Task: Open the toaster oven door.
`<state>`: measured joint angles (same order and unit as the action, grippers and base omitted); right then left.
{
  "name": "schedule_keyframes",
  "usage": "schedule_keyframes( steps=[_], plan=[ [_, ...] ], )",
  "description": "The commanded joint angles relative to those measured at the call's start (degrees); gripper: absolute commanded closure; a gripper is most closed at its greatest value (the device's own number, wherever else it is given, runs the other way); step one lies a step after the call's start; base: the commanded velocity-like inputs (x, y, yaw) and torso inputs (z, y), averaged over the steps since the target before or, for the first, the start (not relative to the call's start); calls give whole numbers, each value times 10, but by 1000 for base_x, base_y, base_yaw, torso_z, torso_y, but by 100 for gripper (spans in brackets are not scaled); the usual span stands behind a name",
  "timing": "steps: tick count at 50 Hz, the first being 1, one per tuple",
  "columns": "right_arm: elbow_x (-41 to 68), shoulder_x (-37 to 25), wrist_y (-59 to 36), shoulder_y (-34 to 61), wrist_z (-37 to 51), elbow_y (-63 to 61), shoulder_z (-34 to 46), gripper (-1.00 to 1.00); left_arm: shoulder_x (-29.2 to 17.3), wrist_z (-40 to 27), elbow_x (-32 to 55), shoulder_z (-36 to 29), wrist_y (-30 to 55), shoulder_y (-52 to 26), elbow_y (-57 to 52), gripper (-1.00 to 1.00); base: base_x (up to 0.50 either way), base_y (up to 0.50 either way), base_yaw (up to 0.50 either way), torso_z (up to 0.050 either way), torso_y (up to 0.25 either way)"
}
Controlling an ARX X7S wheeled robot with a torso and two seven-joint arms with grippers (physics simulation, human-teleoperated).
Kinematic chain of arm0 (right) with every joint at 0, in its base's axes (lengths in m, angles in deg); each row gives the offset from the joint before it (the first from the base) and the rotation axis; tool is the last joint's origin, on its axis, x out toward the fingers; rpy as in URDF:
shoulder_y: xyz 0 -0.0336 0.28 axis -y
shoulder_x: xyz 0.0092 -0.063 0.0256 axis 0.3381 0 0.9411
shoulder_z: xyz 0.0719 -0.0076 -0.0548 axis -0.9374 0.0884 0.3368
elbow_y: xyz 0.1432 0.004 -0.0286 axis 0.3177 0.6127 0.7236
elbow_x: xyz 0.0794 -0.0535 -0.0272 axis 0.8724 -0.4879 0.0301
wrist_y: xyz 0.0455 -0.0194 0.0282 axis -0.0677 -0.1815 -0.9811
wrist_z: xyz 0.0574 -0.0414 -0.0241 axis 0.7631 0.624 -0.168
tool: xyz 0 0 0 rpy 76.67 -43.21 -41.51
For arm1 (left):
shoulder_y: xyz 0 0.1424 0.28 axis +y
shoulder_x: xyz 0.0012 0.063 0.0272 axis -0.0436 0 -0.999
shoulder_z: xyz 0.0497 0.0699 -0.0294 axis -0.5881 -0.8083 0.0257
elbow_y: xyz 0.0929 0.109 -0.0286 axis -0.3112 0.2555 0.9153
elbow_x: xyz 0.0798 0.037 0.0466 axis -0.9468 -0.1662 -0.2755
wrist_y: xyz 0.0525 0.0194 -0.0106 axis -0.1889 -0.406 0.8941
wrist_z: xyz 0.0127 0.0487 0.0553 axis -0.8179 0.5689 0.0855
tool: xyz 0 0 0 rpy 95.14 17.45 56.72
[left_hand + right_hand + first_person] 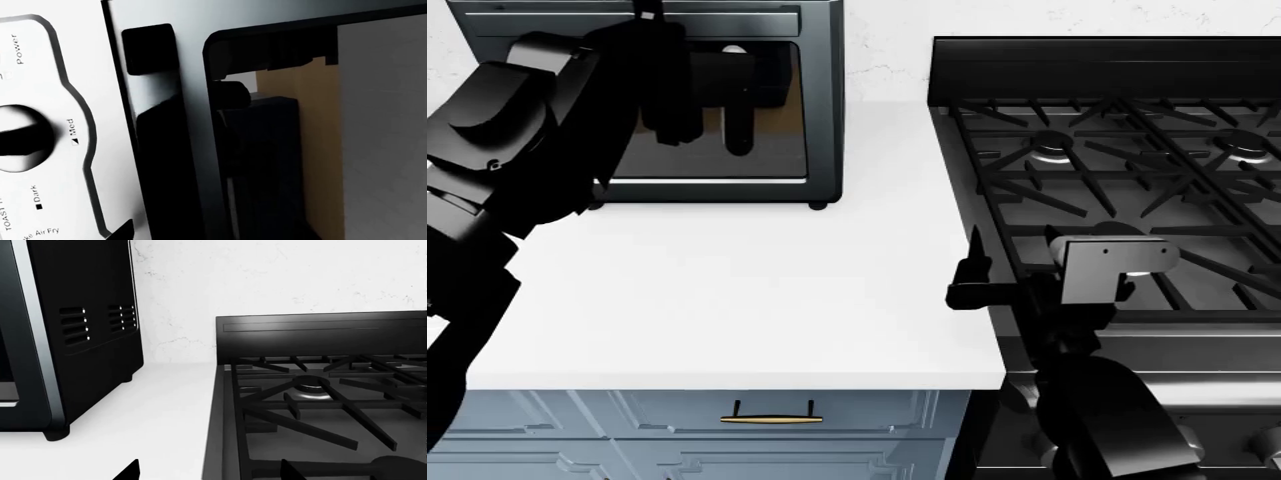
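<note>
Progress looks slight: the boxy dark grey metal toaster oven (714, 100) stands at the back left of the white countertop (761, 290), and its dark-framed glass-windowed door (727, 110) appears upright and shut, or barely cracked. The black left gripper (701, 95) is raised against the door's upper part, near the top bar; whether its jaws grip anything I cannot tell, since the arm hides them. The black right gripper (972, 272) idles at the countertop's right edge beside the black gas range (1121, 150), jaws seemingly parted and empty. Pulling the door down remains.
</note>
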<state>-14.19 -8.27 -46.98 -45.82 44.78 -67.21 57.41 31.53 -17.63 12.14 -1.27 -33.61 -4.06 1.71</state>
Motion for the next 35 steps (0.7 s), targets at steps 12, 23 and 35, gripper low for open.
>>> schedule_keyframes(
  steps=[12, 23, 35],
  plan=[
    [7, -3, 5, -1, 4, 4, -1, -100, -9, -22, -6, -5, -25, 6, -9, 100, 0, 0, 0, 0, 0],
    [12, -4, 3, -2, 8, -1, 0, -100, -79, -8, -8, 4, 5, 54, -146, 100, 0, 0, 0, 0, 0],
    [16, -4, 6, -2, 9, -3, 3, -100, -174, 22, 4, 29, 72, 123, -341, 100, 0, 0, 0, 0, 0]
  ],
)
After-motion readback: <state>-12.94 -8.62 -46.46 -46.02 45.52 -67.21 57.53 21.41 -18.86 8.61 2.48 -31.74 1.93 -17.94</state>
